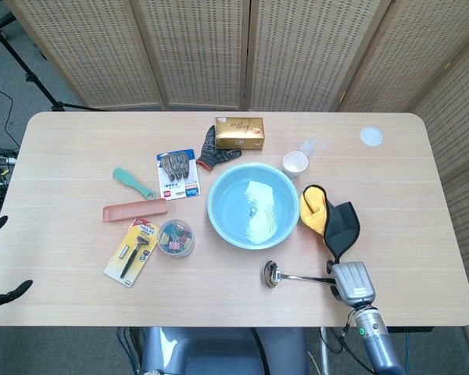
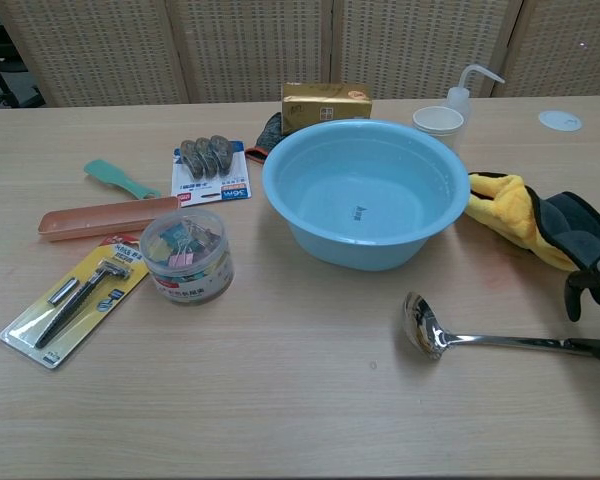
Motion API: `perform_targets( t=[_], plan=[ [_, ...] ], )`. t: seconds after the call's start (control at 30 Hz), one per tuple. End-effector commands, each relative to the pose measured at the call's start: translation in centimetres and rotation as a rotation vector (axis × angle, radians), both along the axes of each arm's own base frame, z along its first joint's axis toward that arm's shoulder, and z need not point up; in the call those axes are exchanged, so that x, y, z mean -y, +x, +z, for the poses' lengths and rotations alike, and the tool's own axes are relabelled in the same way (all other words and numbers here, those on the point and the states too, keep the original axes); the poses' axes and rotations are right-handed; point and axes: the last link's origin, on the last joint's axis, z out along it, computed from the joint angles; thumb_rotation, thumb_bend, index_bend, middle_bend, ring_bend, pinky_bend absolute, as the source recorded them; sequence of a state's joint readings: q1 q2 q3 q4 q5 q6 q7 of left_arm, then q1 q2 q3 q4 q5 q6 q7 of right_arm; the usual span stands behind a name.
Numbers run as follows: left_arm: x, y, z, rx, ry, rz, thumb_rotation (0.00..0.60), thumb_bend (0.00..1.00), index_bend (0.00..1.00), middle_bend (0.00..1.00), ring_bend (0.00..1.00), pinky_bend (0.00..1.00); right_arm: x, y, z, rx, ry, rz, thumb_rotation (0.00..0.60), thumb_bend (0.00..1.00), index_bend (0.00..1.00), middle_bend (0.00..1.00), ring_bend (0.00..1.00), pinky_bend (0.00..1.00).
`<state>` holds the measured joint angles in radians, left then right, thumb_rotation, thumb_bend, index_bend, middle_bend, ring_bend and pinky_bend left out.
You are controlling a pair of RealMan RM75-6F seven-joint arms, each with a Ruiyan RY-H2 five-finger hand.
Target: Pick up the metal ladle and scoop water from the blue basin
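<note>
- The ladle [image 1: 291, 276] lay flat on the bench [image 1: 78, 148], lower right, below the basin [image 1: 254, 205].
- The right hand [image 1: 352, 283] sat at its handle end; grip unclear.
- Risk: a shallow grasp might let the thin handle slip.

A staged indoor recording space, lab-like rather than domestic, is suggested. A pale wood-grain counter [image 1: 78, 148] is backed along the top of the frame by folding woven screens [image 1: 195, 47] used as a backdrop. A black tripod leg [image 1: 19, 58] and cables are seen on grey carpet [image 1: 0, 86] at upper left. Unrelated packaged goods are laid out, such as a carded razor [image 1: 133, 250] and a tub of binder clips [image 1: 177, 237]
</note>
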<state>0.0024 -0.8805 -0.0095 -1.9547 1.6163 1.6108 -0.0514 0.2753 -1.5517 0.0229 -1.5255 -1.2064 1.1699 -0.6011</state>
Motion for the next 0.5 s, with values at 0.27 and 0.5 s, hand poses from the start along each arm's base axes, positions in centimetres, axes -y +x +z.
perform_targets(
  t=[0.27, 0.5],
  plan=[
    [-0.1, -0.1, 0.0, 0.000, -0.013, 0.002, 0.600, 0.00, 0.00, 0.00, 0.00, 0.00, -0.1, -0.6, -0.4, -0.013, 0.000, -0.007, 0.600, 0.34, 0.44, 0.96, 0.89, 1.00],
    [-0.2, -0.1, -0.1, 0.001, -0.012, 0.004, 0.600, 0.00, 0.00, 0.00, 0.00, 0.00, -0.1, -1.3, -0.7, -0.016, -0.004, -0.021, 0.600, 0.34, 0.44, 0.96, 0.89, 1.00]
  ],
)
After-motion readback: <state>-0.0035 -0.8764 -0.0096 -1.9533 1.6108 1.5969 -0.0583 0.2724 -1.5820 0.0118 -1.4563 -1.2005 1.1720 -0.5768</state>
